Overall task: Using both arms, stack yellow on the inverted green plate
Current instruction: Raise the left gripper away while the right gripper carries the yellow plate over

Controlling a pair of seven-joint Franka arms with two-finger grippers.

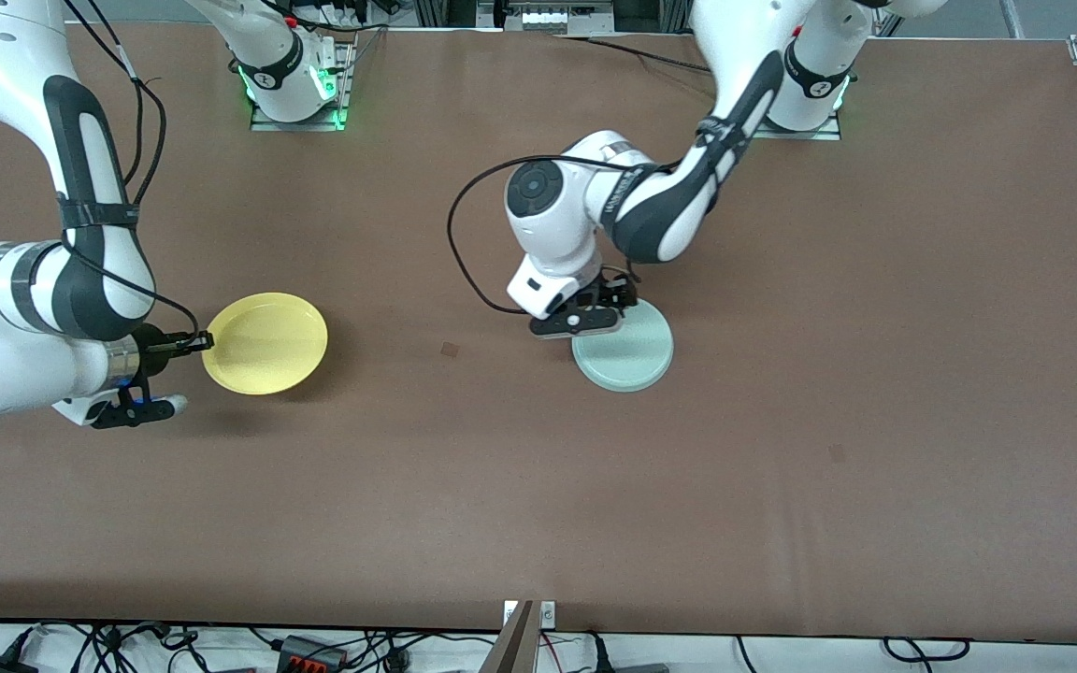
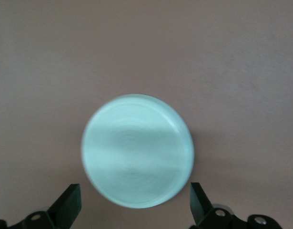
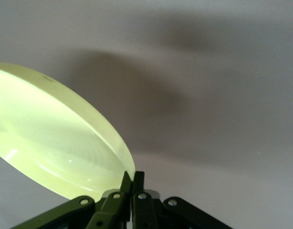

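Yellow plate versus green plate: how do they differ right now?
The yellow plate is pinched at its rim by the shut right gripper and lifted; the green plate lies free on the table under the open left gripper. Yellow shows its hollow upward; green lies upside down. Both are round, shallow and similar in size.

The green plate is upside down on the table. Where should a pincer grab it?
By its rim, I think. The green plate lies flat, bottom up, so its smooth top gives nothing to pinch. The open left pincer hangs above its edge and could come straight down, one finger outside the rim. The right pincer holds the yellow plate by its rim too.
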